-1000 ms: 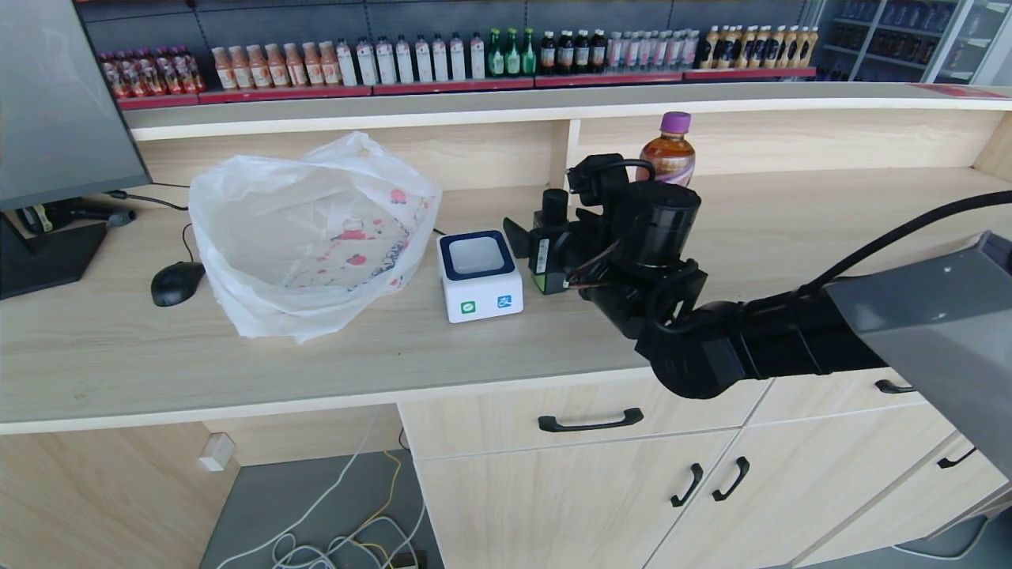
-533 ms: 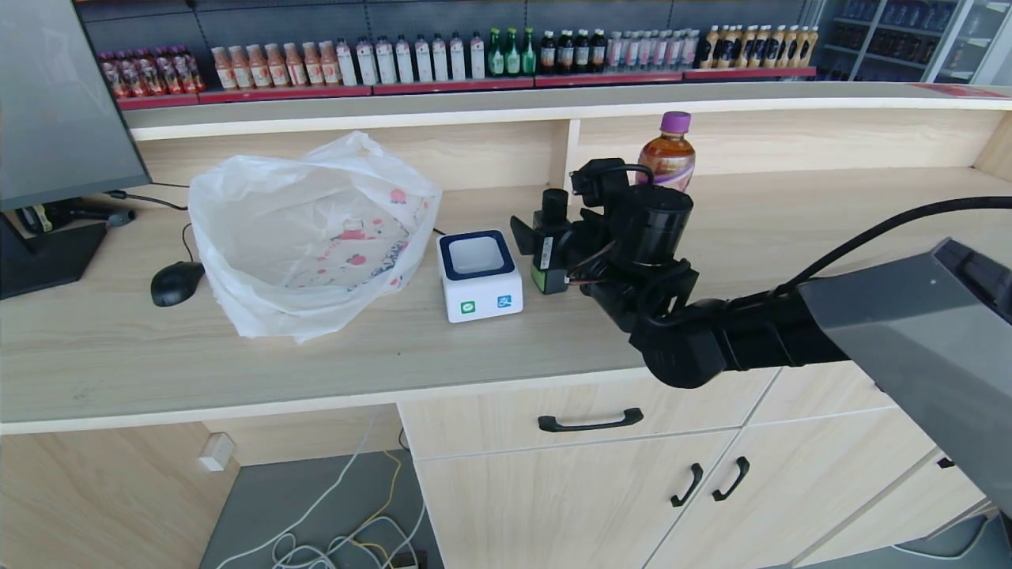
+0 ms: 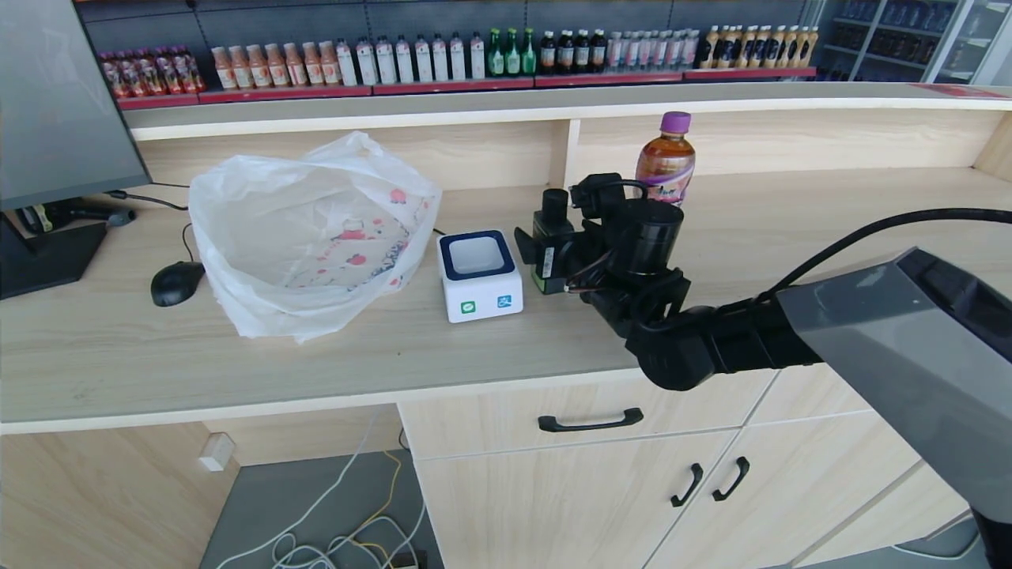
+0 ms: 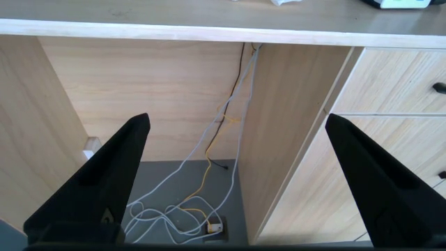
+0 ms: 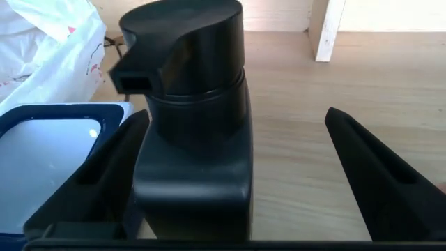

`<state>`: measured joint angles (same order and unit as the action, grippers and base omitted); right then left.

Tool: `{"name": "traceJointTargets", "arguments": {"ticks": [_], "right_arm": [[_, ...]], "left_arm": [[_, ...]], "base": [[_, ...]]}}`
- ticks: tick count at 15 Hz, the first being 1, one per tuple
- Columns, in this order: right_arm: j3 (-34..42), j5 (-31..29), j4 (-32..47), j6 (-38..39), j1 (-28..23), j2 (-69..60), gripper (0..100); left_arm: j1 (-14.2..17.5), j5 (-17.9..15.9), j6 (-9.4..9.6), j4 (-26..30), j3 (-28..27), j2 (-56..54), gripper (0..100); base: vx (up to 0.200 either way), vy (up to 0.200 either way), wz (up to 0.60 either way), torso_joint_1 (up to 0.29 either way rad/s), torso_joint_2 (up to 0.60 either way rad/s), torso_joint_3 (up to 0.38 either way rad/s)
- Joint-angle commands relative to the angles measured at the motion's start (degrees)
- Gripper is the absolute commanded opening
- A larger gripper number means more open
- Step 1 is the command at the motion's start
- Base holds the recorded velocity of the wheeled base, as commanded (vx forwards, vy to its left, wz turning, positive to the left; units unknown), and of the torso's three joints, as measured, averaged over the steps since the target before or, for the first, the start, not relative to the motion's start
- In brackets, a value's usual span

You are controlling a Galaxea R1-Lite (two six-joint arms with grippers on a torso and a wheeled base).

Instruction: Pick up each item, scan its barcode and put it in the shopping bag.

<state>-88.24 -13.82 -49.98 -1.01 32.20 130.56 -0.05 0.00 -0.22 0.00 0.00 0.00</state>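
A black bottle [image 3: 551,237] with a flip cap stands upright on the wooden counter [image 3: 395,340], just right of the white scanner [image 3: 478,273]. My right gripper [image 3: 551,251] is open around the bottle's body. In the right wrist view one finger lies against the black bottle [image 5: 191,125] while the other stands well clear, with the right gripper [image 5: 233,118] level with its shoulder. The scanner [image 5: 49,139] sits right beside it. The white shopping bag [image 3: 308,237] stands open left of the scanner. My left gripper [image 4: 237,122] hangs open in front of the counter edge, holding nothing.
A purple-capped tea bottle [image 3: 666,158] stands at the back behind my right wrist. A shelf divider [image 3: 563,150] rises behind the black bottle. A mouse [image 3: 176,283] and a monitor [image 3: 55,103] are at the far left. Drawers with handles [image 3: 589,421] lie below.
My right arm has swung a little left and lower, and its near finger has come closer to the black bottle. The bottle, scanner and bag have stayed put.
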Motion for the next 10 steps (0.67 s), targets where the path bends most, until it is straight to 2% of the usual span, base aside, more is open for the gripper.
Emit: {"name": "traceJointTargets", "arguments": {"ticks": [1,10], "right_arm": [[-0.2,0.0,0.0,0.1,-0.1,0.7,100],[-0.6,-0.4,-0.1,1.7,-0.6,1.8,100]], "left_arm": [[0.0,0.0,-0.04,0.0,0.0,0.0,100],[0.0,0.0,-0.04,0.0,0.0,0.0,100]], "base": [[0.000,0.000,0.00,0.000,0.00,0.000],[0.000,0.000,0.00,0.000,0.00,0.000]]}}
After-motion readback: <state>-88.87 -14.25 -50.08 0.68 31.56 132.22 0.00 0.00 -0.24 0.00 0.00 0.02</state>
